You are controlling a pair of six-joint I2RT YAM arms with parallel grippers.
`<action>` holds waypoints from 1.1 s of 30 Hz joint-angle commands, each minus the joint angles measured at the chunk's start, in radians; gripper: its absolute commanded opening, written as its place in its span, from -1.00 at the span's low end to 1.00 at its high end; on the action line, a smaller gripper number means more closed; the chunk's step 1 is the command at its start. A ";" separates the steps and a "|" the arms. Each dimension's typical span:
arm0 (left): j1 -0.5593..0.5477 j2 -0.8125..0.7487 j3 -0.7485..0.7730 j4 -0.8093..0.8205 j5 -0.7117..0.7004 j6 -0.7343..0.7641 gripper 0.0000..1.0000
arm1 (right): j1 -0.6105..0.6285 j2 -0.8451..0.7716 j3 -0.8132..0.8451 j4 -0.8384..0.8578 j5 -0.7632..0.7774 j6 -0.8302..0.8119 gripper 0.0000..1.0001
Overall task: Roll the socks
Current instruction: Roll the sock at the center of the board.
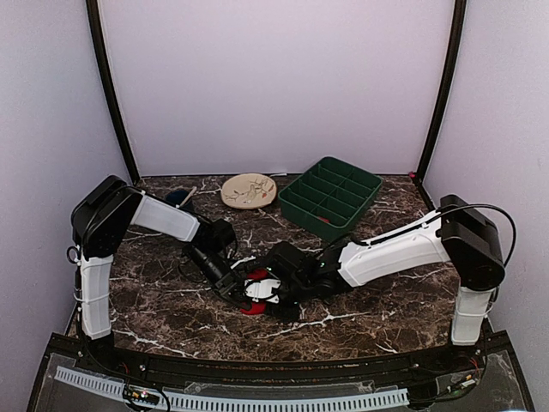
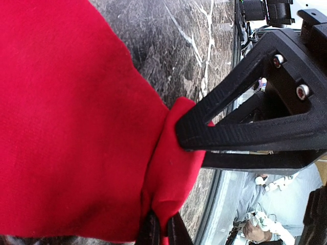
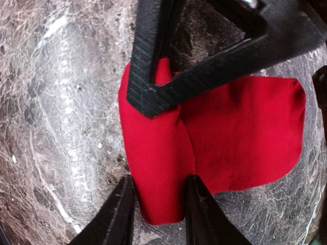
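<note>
A bright red sock (image 3: 245,132) lies flat on the dark marble table, its left edge folded up into a thick roll (image 3: 156,153). My right gripper (image 3: 159,196) has its fingers on both sides of that roll. My left gripper (image 2: 162,224) is shut on a pinched fold of the same red fabric (image 2: 71,127), facing the right gripper's black finger (image 2: 230,122). In the top view both grippers, left (image 1: 233,287) and right (image 1: 268,292), meet over the red fabric (image 1: 251,308) at the table's front middle. I cannot make out a second sock.
A green compartment tray (image 1: 302,190) stands at the back right, with a small red spot (image 1: 324,220) in a near compartment. A beige plate (image 1: 248,190) and a blue object (image 1: 177,198) lie at the back left. The table's front edge is close in front of the grippers.
</note>
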 commanded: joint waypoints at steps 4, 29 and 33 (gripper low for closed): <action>-0.004 0.018 0.007 -0.039 -0.033 0.028 -1.00 | 0.001 0.028 -0.002 0.035 -0.020 0.000 -0.39; 0.004 -0.104 -0.034 0.069 -0.151 -0.062 -0.64 | -0.060 0.070 0.034 -0.028 -0.121 0.023 -0.92; 0.016 -0.145 -0.054 0.118 -0.192 -0.100 -0.60 | -0.065 0.069 0.041 -0.036 -0.133 0.026 -0.93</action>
